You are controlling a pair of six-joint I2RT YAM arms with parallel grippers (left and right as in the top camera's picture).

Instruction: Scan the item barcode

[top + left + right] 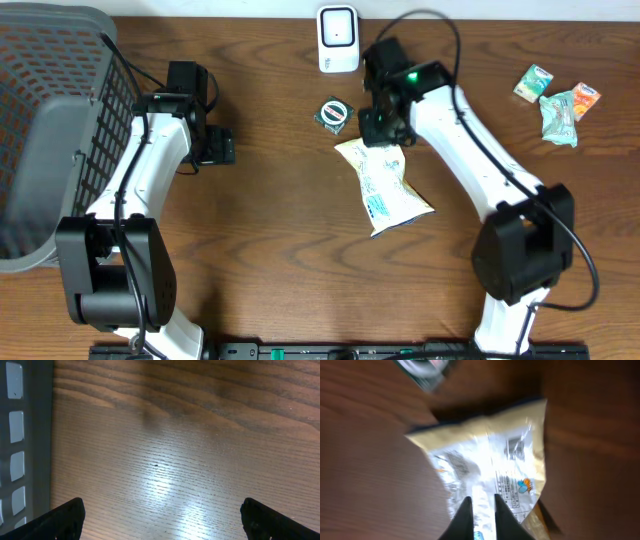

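Right gripper [380, 128] pinches the bag [388, 185]; left gripper [215, 146] hangs open by the basket [50, 120].

In the right wrist view the two fingers [462, 520] stand almost together, with a thin strip of the bag's shiny foil caught between them at its upper end. The print on the bag is too blurred to read. From overhead the bag is seen at a tilt, its gripped end toward the scanner [338, 40] at the far edge and its other end nearer the robot. A small square packet [334, 113] sits just beside the gripped end. Whether the bag is lifted cannot be told. The left gripper's fingers are spread wide over bare wood and hold nothing, with the basket wall just beside them. Three small packets [558, 100] lie close together, on the far right.
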